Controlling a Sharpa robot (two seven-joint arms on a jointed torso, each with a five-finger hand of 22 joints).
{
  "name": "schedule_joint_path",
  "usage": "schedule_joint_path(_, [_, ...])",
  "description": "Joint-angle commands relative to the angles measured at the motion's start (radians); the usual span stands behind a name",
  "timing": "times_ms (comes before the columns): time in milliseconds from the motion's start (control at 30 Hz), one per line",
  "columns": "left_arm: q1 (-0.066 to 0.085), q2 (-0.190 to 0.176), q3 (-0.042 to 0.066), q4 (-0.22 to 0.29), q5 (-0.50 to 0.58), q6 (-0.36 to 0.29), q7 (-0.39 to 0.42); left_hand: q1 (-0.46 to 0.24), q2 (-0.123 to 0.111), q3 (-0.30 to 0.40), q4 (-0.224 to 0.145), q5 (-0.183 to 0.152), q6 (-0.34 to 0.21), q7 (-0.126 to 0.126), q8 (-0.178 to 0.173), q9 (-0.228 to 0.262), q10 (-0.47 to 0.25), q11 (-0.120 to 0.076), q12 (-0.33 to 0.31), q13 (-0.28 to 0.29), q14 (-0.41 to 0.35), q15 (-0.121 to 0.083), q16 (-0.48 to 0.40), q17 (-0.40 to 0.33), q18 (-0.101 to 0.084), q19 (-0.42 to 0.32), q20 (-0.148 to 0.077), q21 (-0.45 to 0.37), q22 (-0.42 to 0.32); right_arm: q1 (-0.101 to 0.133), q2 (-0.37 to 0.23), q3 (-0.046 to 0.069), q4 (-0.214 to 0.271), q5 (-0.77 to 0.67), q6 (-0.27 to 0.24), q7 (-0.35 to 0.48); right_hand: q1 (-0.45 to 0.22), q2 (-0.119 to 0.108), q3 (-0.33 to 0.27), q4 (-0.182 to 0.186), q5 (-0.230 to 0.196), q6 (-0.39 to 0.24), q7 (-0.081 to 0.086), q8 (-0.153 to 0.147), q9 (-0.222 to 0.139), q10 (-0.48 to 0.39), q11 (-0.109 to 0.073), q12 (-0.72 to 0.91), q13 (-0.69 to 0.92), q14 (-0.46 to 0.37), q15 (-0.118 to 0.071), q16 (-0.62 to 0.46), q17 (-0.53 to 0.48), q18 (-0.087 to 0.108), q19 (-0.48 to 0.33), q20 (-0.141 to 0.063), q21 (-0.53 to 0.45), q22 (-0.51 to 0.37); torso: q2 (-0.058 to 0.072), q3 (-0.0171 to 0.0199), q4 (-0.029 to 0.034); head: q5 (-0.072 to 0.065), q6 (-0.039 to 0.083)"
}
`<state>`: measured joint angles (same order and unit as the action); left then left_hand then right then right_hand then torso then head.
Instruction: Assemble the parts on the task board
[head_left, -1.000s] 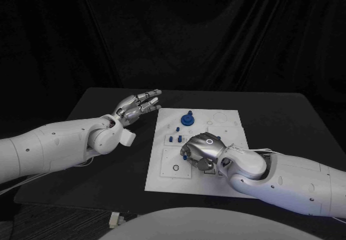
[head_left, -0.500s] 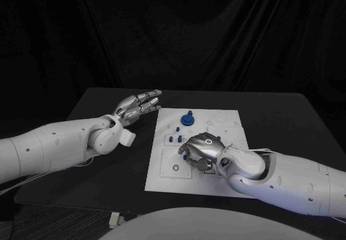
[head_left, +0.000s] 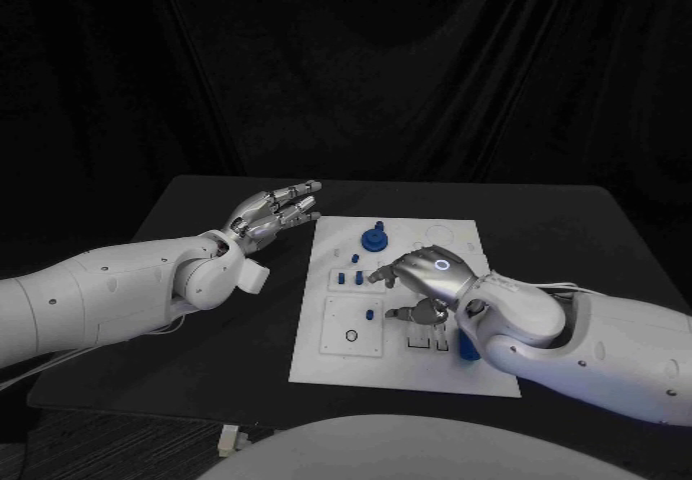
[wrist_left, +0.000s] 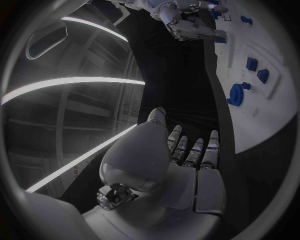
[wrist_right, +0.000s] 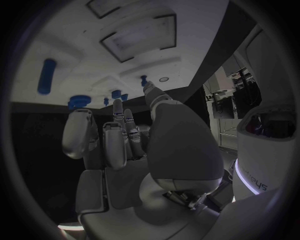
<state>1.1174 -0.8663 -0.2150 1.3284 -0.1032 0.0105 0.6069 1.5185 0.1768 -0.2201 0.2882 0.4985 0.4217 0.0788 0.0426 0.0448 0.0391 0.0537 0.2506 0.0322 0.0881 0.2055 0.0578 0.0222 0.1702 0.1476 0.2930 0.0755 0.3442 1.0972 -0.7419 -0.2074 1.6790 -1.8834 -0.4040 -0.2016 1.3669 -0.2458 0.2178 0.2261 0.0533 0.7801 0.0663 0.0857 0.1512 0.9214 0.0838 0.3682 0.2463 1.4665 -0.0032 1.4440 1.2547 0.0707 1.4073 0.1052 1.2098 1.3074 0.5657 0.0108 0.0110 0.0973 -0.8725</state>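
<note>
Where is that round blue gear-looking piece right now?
In the head view the round blue piece sits on the far part of the white task board, toward its left side, just beyond the right hand.

White board, blue pieces, black table

The board (head_left: 325, 365) is plain white and lies on a matt black table (head_left: 548, 225), with a black curtain (head_left: 433, 90) behind the table. On the board stand dark blue pieces: a round gear-like one (head_left: 375, 240) at the far side, small blocks (head_left: 353, 277) nearer the board's middle, and a blue peg (head_left: 467, 349) lying at its near right part. A thin black ring (head_left: 348, 336) is drawn on the board's near left panel. Both arms are glossy white; the left hand (head_left: 274, 213) and right hand (head_left: 423, 277) are silver-grey with darker seams.
</note>
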Motion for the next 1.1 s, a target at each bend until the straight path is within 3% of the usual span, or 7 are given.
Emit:
schedule_joint_path(33, [-0.001,-0.001,0.001,0.006,0.007,0.006,0.014,0.007,0.001,-0.001,-0.003,0.004,0.003,0.004,0.004,0.001,-0.001,0.009,-0.003,0.001,0.005,-0.001,0.004,0.002,-0.009,0.007,0.002,0.005,0.001,0.045,-0.039,0.001,0.036,0.005,0.007,-0.055,0.003,0.004,-0.067,0.044,-0.003,0.003,-0.005,0.007,-0.005,-0.025,0.002,0.012,0.005,0.013,-0.005,-0.005,-0.005,0.010,-0.004,-0.007,-0.005,0.156,0.000,0.0002,0.0000,0.003,0.000])
schedule_joint_path(100, [-0.001,-0.002,0.001,0.007,0.007,0.005,0.014,0.007,0.001,-0.001,-0.003,0.004,0.003,0.004,0.004,0.001,-0.001,0.009,-0.003,0.001,0.005,-0.001,0.004,0.002,-0.009,0.007,0.002,0.005,0.001,0.082,-0.071,0.001,0.053,0.047,-0.009,-0.055,-0.067,-0.001,-0.112,0.069,-0.004,0.035,-0.013,0.025,-0.001,-0.039,0.002,0.017,0.008,0.019,-0.010,0.003,0.012,0.008,0.003,-0.010,0.006,0.160,-0.001,0.0002,-0.0001,0.002,0.000])
schedule_joint_path(233, [-0.001,-0.002,0.001,0.008,0.007,0.003,0.015,0.008,0.000,-0.001,-0.003,0.005,0.004,0.004,0.004,0.001,-0.001,0.009,-0.002,0.001,0.006,-0.001,0.005,0.002,-0.010,0.008,0.002,0.005,0.001,0.127,-0.128,0.001,0.064,0.093,-0.056,-0.051,-0.061,0.024,-0.103,0.065,0.001,0.083,0.011,0.047,0.003,-0.013,-0.003,0.048,0.018,0.048,0.004,0.037,0.083,-0.010,0.045,-0.002,0.086,0.183,0.000,-0.0001,0.0006,-0.001,0.000])
schedule_joint_path(367, [-0.001,-0.001,0.001,0.008,0.007,0.003,0.016,0.008,0.000,-0.001,-0.003,0.005,0.004,0.004,0.004,0.001,-0.002,0.009,-0.003,0.001,0.006,-0.001,0.005,0.002,-0.010,0.008,0.002,0.005,0.001,0.138,-0.148,0.001,0.039,0.107,-0.079,-0.039,-0.015,0.043,-0.078,0.060,0.057,0.104,0.016,0.052,0.002,-0.002,-0.005,0.064,0.017,0.060,0.004,0.050,0.111,-0.016,0.065,0.001,0.123,0.192,-0.001,-0.0006,0.0009,-0.005,0.000])
schedule_joint_path(667, [-0.001,0.000,0.001,0.009,0.007,0.002,0.016,0.011,-0.002,-0.001,-0.005,0.010,0.004,0.005,0.004,0.001,-0.002,0.010,-0.002,0.001,0.006,0.000,0.006,0.002,-0.012,0.011,0.002,0.006,0.000,0.100,-0.150,0.001,-0.028,0.116,-0.070,-0.034,-0.001,0.043,-0.076,0.062,0.066,0.108,0.017,0.051,0.000,0.000,-0.008,0.070,0.015,0.060,0.000,0.050,0.111,-0.016,0.065,-0.002,0.125,0.192,-0.001,-0.0006,-0.0002,-0.003,0.000])
schedule_joint_path(900, [-0.001,0.000,0.001,0.007,0.007,0.003,0.018,0.011,-0.002,-0.001,-0.005,0.010,0.003,0.005,0.004,0.001,-0.002,0.010,-0.002,0.001,0.006,0.000,0.006,0.002,-0.013,0.011,0.002,0.006,0.000,0.069,-0.128,0.001,-0.075,0.118,-0.062,-0.022,-0.007,0.044,-0.081,0.062,0.033,0.122,0.032,0.056,0.001,0.008,-0.010,0.078,0.013,0.061,-0.001,0.051,0.114,-0.018,0.068,-0.002,0.132,0.194,0.001,0.0003,-0.0007,-0.005,0.000])
schedule_joint_path(1100, [-0.001,-0.001,0.001,0.008,0.007,0.004,0.018,0.011,-0.002,-0.001,-0.005,0.010,0.003,0.005,0.004,0.001,-0.002,0.010,-0.002,0.001,0.006,0.000,0.006,0.002,-0.013,0.011,0.002,0.006,0.000,0.046,-0.103,0.001,-0.104,0.124,-0.061,-0.005,0.011,0.050,-0.074,0.058,0.061,0.133,0.050,0.058,0.001,0.020,-0.012,0.084,0.011,0.062,-0.002,0.050,0.113,-0.018,0.069,-0.004,0.133,0.194,0.001,0.0008,0.0005,-0.008,0.000])
